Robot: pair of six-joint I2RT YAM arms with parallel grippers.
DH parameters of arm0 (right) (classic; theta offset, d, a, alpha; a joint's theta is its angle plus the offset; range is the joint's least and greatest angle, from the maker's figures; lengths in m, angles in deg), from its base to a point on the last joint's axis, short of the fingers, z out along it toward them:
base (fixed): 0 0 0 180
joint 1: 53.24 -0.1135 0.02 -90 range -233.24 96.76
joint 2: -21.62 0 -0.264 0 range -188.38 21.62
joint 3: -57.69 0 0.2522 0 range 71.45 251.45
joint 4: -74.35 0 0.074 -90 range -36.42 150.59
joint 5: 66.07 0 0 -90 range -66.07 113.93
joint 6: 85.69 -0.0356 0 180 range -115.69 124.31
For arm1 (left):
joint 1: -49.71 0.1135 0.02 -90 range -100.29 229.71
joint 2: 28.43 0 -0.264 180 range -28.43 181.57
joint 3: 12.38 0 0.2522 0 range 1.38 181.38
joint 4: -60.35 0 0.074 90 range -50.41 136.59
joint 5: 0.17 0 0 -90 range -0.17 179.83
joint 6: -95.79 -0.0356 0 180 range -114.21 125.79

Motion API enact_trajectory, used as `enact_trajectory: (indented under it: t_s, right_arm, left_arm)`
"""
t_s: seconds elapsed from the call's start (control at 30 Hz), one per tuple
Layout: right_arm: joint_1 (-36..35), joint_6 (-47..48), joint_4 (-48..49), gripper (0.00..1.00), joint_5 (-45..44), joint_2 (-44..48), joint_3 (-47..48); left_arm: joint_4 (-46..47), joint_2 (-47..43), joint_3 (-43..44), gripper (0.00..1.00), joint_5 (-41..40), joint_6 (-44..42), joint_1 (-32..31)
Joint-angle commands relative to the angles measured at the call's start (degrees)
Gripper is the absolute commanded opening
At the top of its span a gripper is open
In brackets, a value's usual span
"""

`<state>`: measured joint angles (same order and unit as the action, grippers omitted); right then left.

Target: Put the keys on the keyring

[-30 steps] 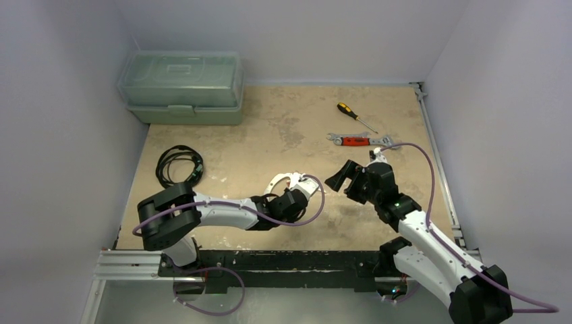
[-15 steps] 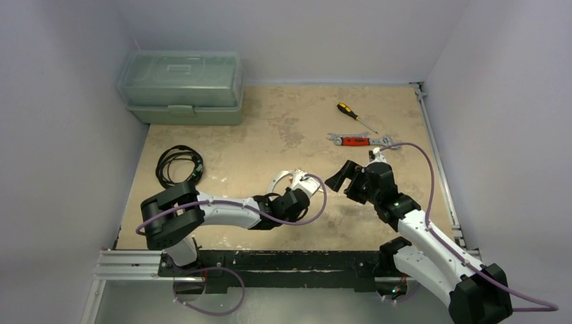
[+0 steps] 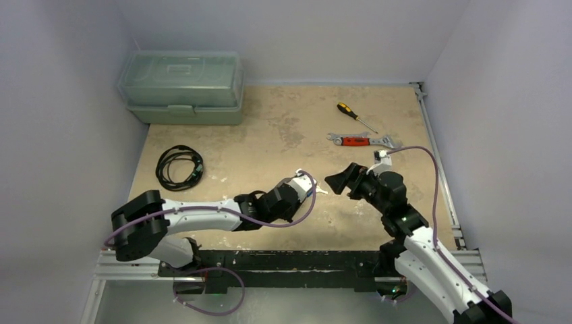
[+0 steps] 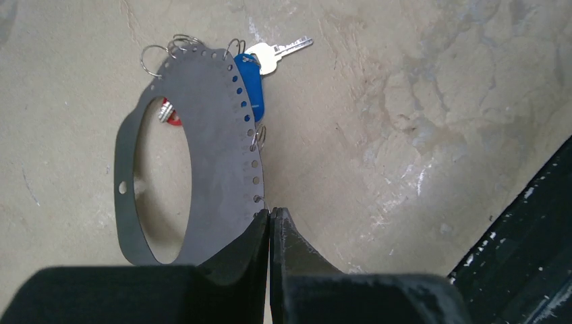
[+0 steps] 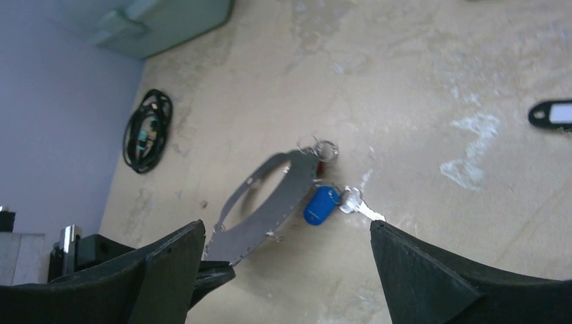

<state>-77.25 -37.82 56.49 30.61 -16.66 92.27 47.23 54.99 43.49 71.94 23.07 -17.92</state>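
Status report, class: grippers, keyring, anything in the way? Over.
Left gripper jaws shut on rim of flat silvery holed keyring. Right gripper open, hovering nearby. Blue-tagged silver key at ring's edge; black tag lies apart. Nothing blocking.

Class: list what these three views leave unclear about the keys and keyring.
- Red tag: left wrist view, mostly hidden behind the keyring.
- Black tag: right wrist view, cut off by the right edge.
- Keys in the top view: too small, partly covered by the left hand.
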Motion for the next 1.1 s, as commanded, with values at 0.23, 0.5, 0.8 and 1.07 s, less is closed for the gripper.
enact_trajectory:
  t_s: [0.23, 0.5, 0.8, 1.07]
  right_arm:
    - [-0.32, 6.68, 25.85, 0.93, 12.73, 12.66, -8.03]
    - [-0.33, 6.07, 45.86, 0.91, 20.42, 8.51, -13.38]
    - [-1.21, 6.02, 61.36, 0.89, 24.55, 5.49, -15.65]
    - [-1.97, 3.76, 77.60, 0.85, 27.41, 0.27, -17.78]
  left_arm:
    - [-11.08, -8.79, 4.36, 0.00, 1.60, -1.79, 0.14]
    - [-13.11, -19.53, 3.66, 0.00, -2.25, -4.86, 0.05]
    - [-7.56, -29.59, 0.18, 0.00, -1.95, -6.49, -0.29]
    - [-3.45, -35.78, -1.49, 0.00, 4.10, -7.38, -0.48]
